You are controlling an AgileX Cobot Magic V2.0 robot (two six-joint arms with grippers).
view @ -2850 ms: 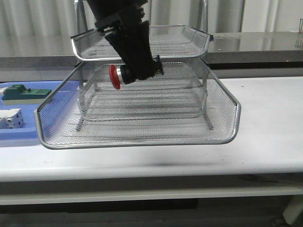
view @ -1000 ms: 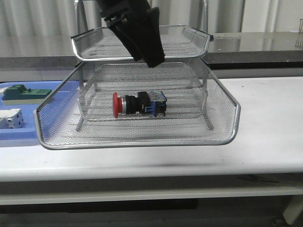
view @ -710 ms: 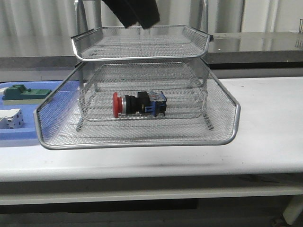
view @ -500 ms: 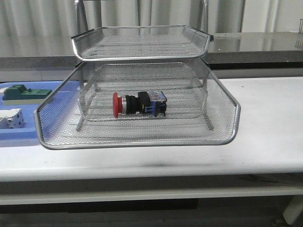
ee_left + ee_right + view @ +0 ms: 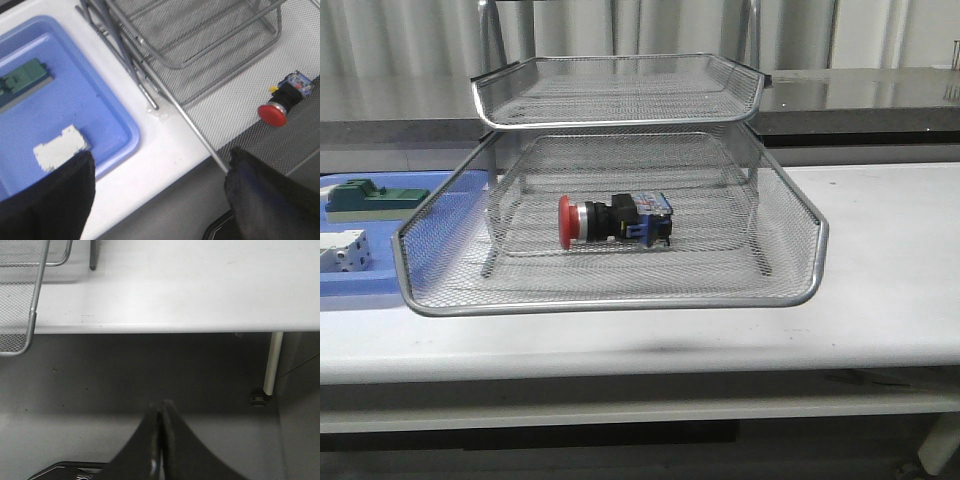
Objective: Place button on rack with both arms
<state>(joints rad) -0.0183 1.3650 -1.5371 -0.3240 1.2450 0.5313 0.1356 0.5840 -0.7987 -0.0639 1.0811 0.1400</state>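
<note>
The button (image 5: 612, 220) lies on its side in the pulled-out middle tray of the rack (image 5: 610, 300), red cap to the left, blue block to the right. No arm shows in the front view. In the left wrist view my left gripper (image 5: 161, 157) is open and empty, high over the table's front edge, with the button (image 5: 281, 98) off to one side on the mesh and the rack (image 5: 200, 55) beyond. My right gripper (image 5: 161, 407) is shut on nothing, hanging over the floor in front of the table, with a corner of the rack (image 5: 31, 325) at the edge of its view.
A flat blue tray (image 5: 360, 285) left of the rack holds a green block (image 5: 370, 197) and a white block (image 5: 342, 250); the same tray (image 5: 105, 100) with both blocks shows under the left wrist. A table leg (image 5: 272, 360) stands below the table's right end.
The left arm, which held the button over the middle tray, let it go there and rose out of the front view. The button has lain still since.
</note>
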